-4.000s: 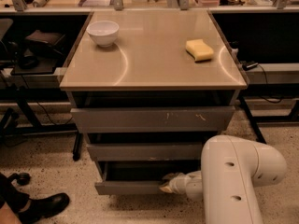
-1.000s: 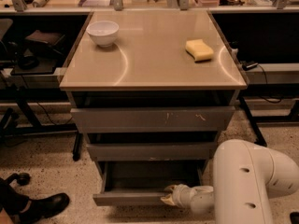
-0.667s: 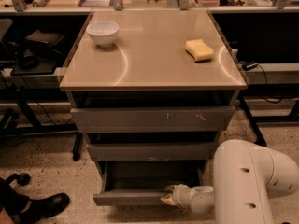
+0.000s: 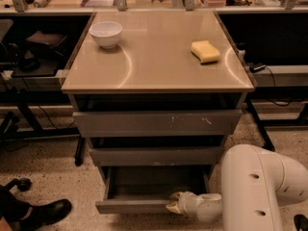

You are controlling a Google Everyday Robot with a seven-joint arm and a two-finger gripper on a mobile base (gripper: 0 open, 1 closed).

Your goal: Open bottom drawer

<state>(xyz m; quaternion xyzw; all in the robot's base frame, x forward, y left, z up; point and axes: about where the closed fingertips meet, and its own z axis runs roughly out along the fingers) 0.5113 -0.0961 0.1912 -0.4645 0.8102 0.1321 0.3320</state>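
The bottom drawer (image 4: 132, 206) is the lowest of three grey drawers in the cabinet and stands pulled out, with its shallow grey tray (image 4: 154, 182) showing. My gripper (image 4: 174, 202) is at the right part of that drawer's front edge, at the end of my white arm (image 4: 255, 191), which reaches in from the lower right. The middle drawer (image 4: 156, 155) and the top drawer (image 4: 156, 123) with pale scratch marks stand slightly out above it.
A white bowl (image 4: 106, 33) and a yellow sponge (image 4: 205, 51) lie on the beige cabinet top (image 4: 156, 57). Black shoes (image 4: 41, 214) stand on the floor at the lower left. Dark shelves and cables flank the cabinet on both sides.
Since four seconds ago the bottom drawer has come further out toward me with my gripper at its front edge. In the last second my arm and the drawer moved only slightly further out.
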